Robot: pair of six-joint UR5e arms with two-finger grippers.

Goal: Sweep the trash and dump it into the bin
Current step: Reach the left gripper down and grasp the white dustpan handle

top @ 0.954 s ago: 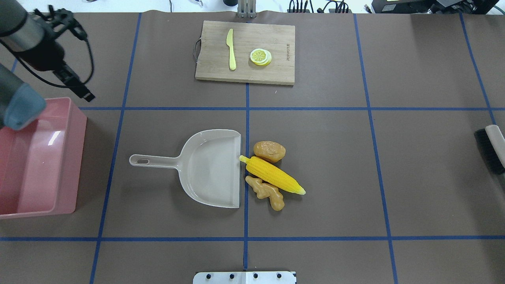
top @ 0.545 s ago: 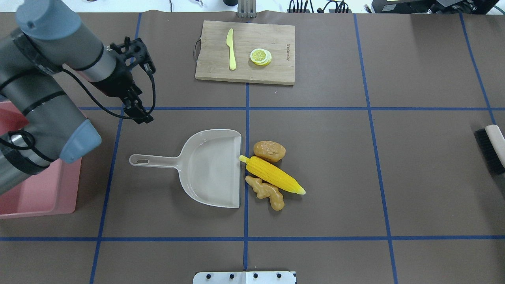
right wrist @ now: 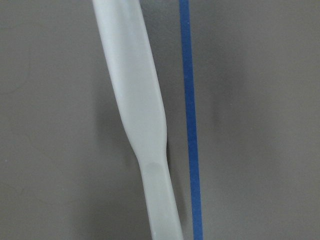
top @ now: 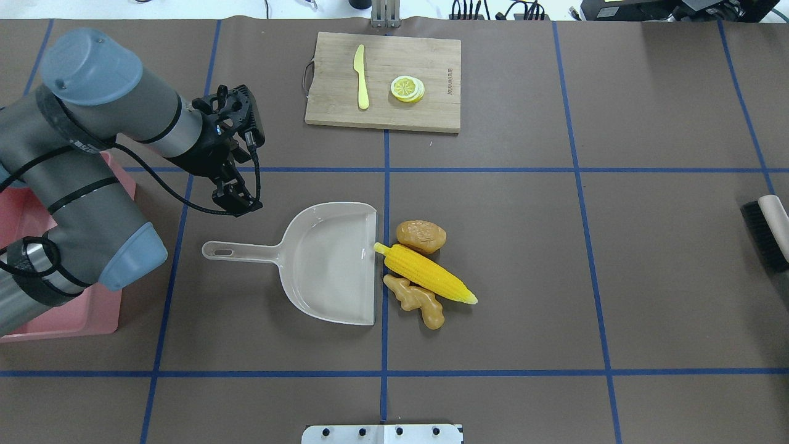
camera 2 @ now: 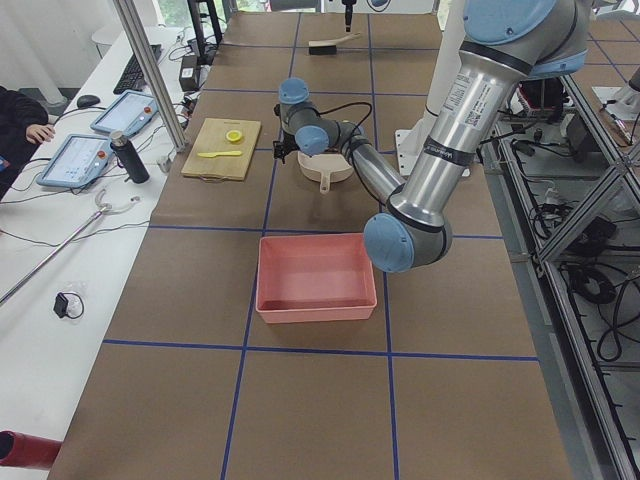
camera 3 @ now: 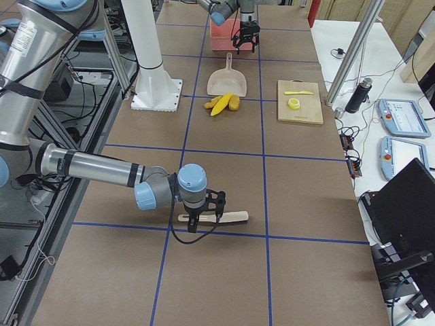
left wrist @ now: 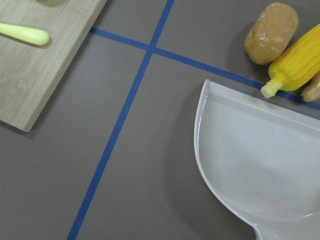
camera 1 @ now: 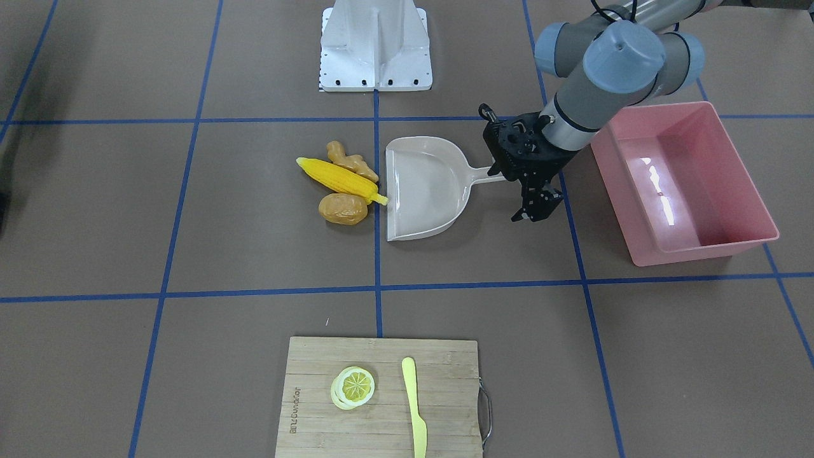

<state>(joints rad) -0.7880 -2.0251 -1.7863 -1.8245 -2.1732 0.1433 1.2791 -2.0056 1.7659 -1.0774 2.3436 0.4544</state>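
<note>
Nothing is swept yet. The long yellow corn cob (top: 425, 280), rounded brown potato (top: 421, 236) and knobbly tan ginger root (top: 416, 300) lie on the table at 3 o'clock of the beige handled dustpan (top: 327, 265), seen from overhead. The large pink plastic bin (camera 1: 725, 172), at 9 o'clock, holds none of them. The left gripper (top: 236, 198) hangs by the pan's handle and the right gripper (camera 3: 200, 219) over the brush (camera 3: 231, 217); both are spread.

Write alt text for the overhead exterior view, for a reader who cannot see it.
The robot's left claw hangs near the handle of an empty beige dustpan. A corn cob, a potato and a ginger root lie at its open edge; a pink bin sits far left.
</note>
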